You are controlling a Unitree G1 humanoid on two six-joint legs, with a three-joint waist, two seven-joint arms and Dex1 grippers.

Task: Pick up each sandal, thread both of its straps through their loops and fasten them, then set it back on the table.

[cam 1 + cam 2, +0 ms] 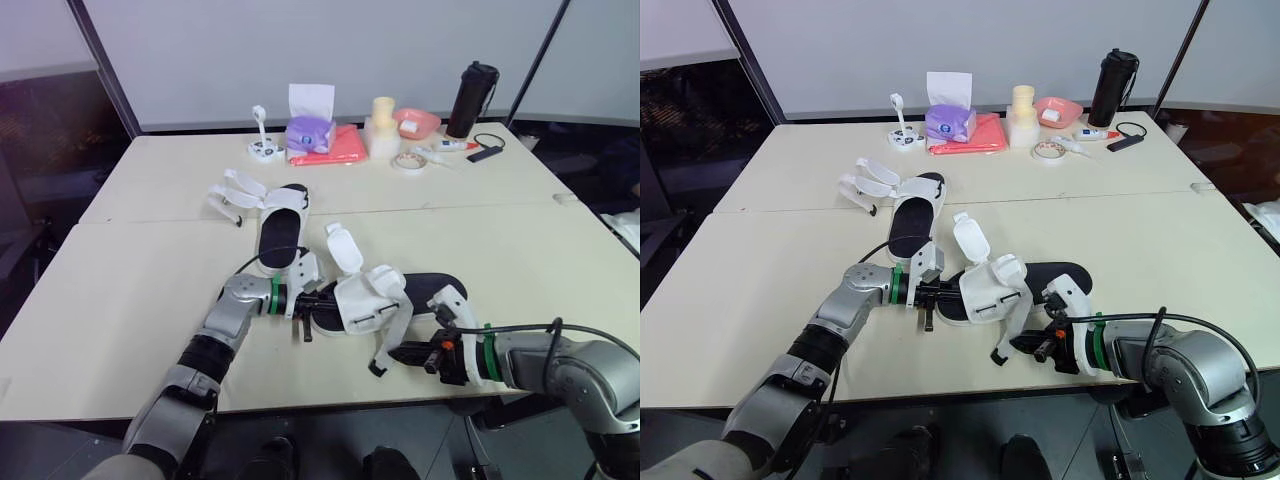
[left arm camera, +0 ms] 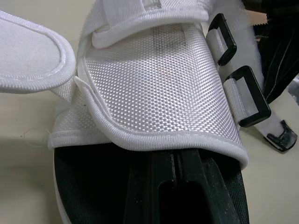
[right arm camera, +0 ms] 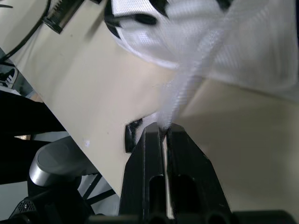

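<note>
Two sandals lie on the tabletop (image 1: 120, 290). The near sandal (image 1: 372, 300) sits just beside the far sandal (image 1: 281, 222), on the robot's side of it, flaps undone. The left claw (image 1: 306, 300) is clamped on the near sandal's end closest to the far sandal. The right claw (image 1: 404, 354) pinches a white strap (image 3: 181, 98) hanging from the near sandal's opposite side.

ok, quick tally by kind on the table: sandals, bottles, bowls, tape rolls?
sandals: 2
bottle: 1
bowl: 1
tape roll: 1
total: 5
</note>
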